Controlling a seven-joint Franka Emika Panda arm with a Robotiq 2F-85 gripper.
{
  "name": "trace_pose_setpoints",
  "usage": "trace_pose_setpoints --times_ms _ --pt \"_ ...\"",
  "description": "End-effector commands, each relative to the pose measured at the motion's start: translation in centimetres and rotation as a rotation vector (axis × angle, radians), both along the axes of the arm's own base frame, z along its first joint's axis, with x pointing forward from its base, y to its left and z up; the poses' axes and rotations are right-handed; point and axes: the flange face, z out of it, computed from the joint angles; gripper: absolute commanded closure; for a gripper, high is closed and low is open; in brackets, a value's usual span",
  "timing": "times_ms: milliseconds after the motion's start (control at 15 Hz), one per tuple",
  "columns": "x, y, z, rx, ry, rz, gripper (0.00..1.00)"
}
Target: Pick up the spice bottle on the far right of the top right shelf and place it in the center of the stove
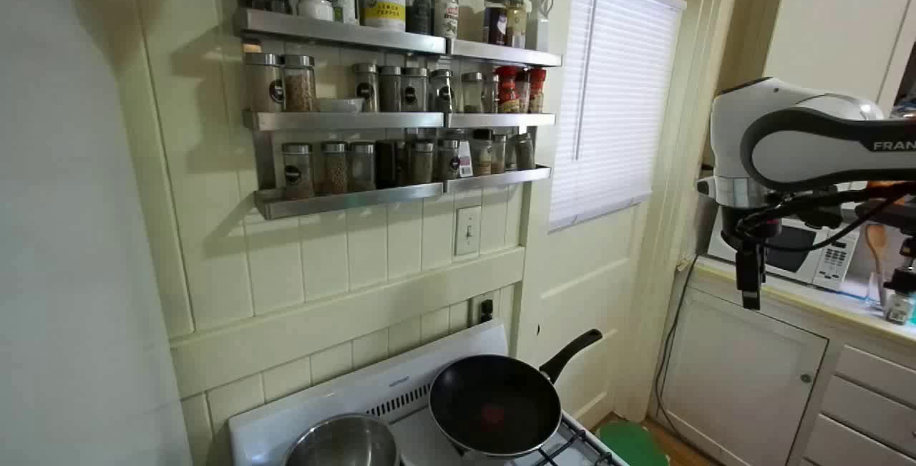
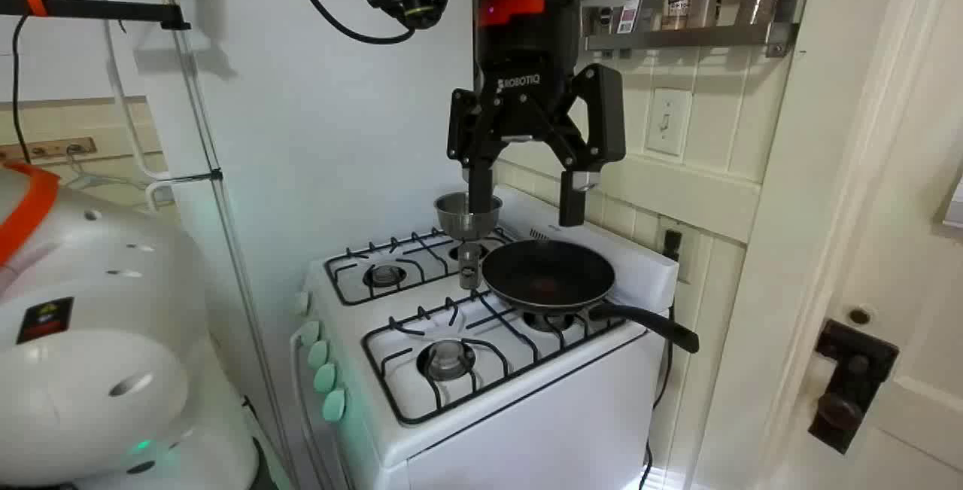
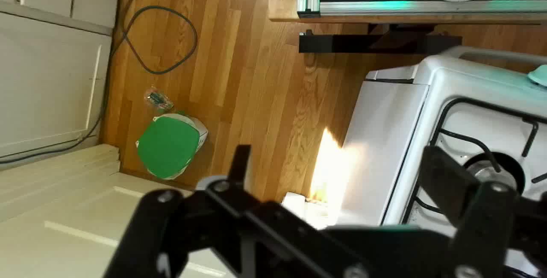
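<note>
Only an exterior view is showing the bottle (image 2: 469, 267), standing centrally on the stove (image 2: 527, 422); the wrist view is catching just its corner. Higher than the stove, fingers (image 2: 572, 205) are hanging spread.

Spice btl (image 2: 469, 267) upright on white stove (image 2: 542, 426), approx. ctr

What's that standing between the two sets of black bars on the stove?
A small spice jar stands upright there, on the stove. You can see it in an exterior view.
</note>
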Motion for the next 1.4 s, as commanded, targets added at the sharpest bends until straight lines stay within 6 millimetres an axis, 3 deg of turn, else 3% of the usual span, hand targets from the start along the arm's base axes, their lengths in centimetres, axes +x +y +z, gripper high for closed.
trace_pose_setpoints --times_ms 0,400,533,1000,1333 --pt "0.0 0.0 0.0 0.000 0.001 0.000 0.00" --pt "0.0 0.0 0.0 0.000 0.001 0.000 0.00" --pt "2.0 1.3 1.2 0.024 -0.044 0.037 0.00" --pt "8.7 9.9 9.6 0.060 -0.307 0.186 0.00" --pt "11.8 12.5 16.4 0.020 -0.545 0.229 0.00"
